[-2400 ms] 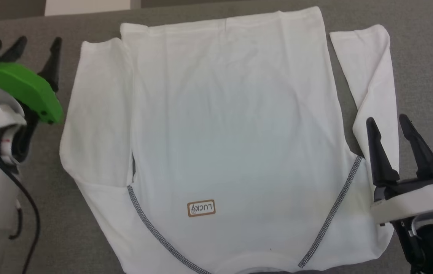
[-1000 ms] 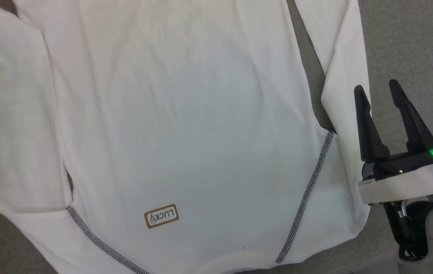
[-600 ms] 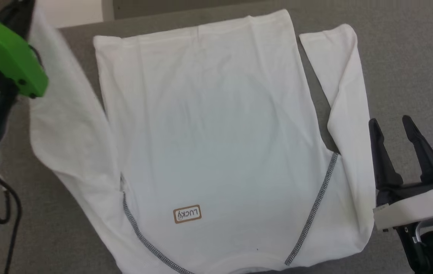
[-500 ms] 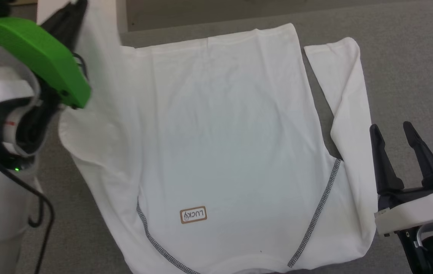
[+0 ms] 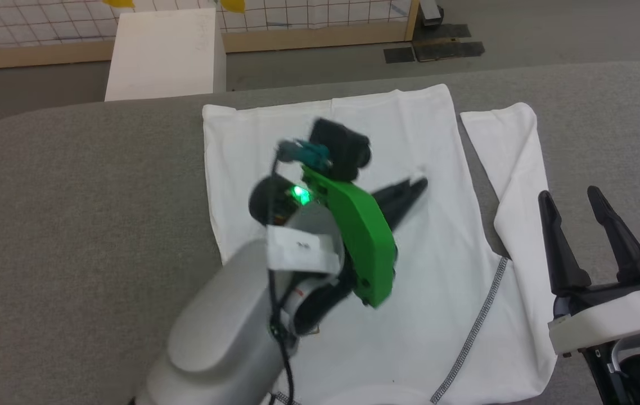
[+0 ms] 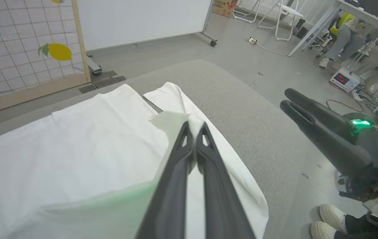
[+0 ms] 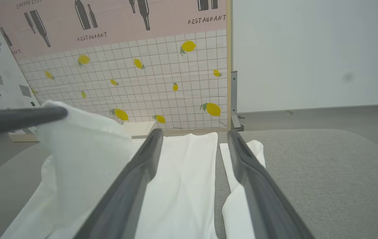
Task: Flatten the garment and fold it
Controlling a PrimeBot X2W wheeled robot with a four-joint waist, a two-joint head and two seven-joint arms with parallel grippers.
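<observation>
The garment (image 5: 438,140), a white long-sleeved shirt, lies spread on the grey table (image 5: 72,185), with grey zigzag stitching (image 5: 480,315) at its near right shoulder. My left gripper (image 5: 418,184) hovers over the shirt's middle, fingers pointing right. It is shut on a white fold of the garment's left sleeve (image 6: 172,118), which hangs from the left gripper (image 6: 194,125) in the left wrist view. The right wrist view shows that cloth (image 7: 86,152) draping down. My right gripper (image 5: 569,192) stands open beside the right sleeve (image 5: 514,163), nothing between its fingers.
A rigid white box (image 5: 162,53) stands just beyond the table's far edge, before a lemon-patterned screen (image 5: 297,14). The table's rounded right edge (image 6: 285,186) drops to the floor, where a person's shoes (image 6: 328,215) stand. Bare grey table lies to the shirt's left.
The head camera has shifted. My left gripper took the left sleeve, lifted it, and carried it rightward over the shirt's body. The right gripper stays open beside the right sleeve.
</observation>
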